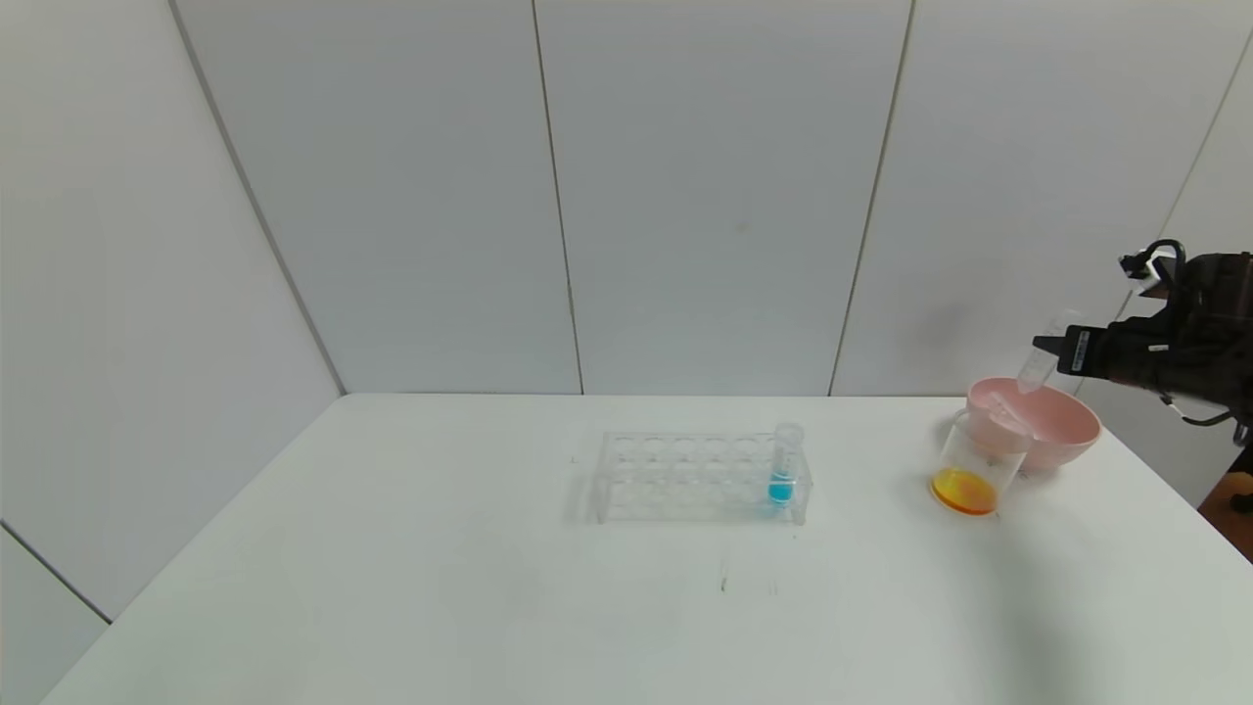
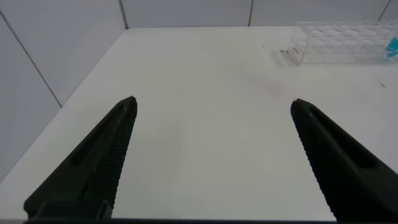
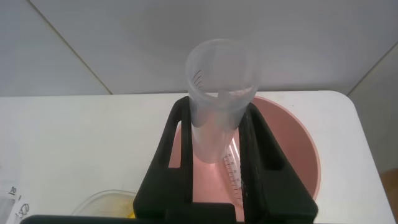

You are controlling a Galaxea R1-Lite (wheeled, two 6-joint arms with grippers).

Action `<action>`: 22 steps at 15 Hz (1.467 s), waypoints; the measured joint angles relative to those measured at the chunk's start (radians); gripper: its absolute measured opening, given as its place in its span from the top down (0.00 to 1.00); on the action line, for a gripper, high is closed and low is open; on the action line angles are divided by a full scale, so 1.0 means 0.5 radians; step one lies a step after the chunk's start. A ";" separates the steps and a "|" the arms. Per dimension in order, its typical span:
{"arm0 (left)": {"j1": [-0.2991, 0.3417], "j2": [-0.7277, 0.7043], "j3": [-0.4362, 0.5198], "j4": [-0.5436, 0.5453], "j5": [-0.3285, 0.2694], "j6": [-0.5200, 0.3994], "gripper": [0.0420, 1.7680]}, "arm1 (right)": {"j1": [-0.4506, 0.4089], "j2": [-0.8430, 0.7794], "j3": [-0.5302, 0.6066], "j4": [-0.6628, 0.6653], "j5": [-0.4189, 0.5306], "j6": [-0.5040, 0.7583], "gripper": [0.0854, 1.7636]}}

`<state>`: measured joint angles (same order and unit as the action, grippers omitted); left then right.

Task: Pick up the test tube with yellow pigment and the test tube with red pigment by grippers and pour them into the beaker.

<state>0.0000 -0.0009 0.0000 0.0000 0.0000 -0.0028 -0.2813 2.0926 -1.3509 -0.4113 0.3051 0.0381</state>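
Observation:
My right gripper [image 1: 1052,348] [image 3: 217,109] is shut on an empty clear test tube [image 1: 1040,367] [image 3: 221,81], held tilted above the pink bowl [image 1: 1062,431] [image 3: 292,149]. No liquid shows in it, so its pigment cannot be told. A second empty graduated tube [image 1: 1006,409] [image 3: 233,171] lies inside the bowl. The beaker [image 1: 969,465] [image 3: 106,205] stands just in front of the bowl with orange-yellow liquid in its bottom. My left gripper [image 2: 212,102] hangs open over bare table, out of the head view.
A clear tube rack [image 1: 685,480] [image 2: 348,40] stands mid-table with one tube of blue liquid [image 1: 783,470] [image 2: 393,45] at its right end. The white table's right edge runs close to the right of the bowl. Grey wall panels stand behind the table.

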 joint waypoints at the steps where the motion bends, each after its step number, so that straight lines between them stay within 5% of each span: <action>1: 0.000 0.000 0.000 0.000 0.000 0.000 0.00 | -0.011 0.013 0.002 -0.003 -0.002 -0.040 0.68; 6: 0.000 0.000 0.000 0.000 -0.001 0.000 0.00 | -0.063 0.046 0.010 -0.003 0.002 -0.058 0.37; 12: 0.000 0.000 0.000 0.000 0.000 0.000 0.00 | -0.066 -0.176 0.080 0.001 -0.002 -0.058 0.19; 17: 0.000 0.000 0.000 0.000 0.000 0.000 0.00 | -0.065 -0.913 0.454 0.007 -0.005 -0.039 0.12; 22: 0.000 0.000 0.000 0.000 0.000 0.000 0.00 | 0.138 -2.091 1.243 0.013 -0.074 -0.031 0.08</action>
<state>0.0000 -0.0009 0.0000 0.0000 0.0000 -0.0028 -0.2121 1.0472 -0.7294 -0.4049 0.2679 0.0228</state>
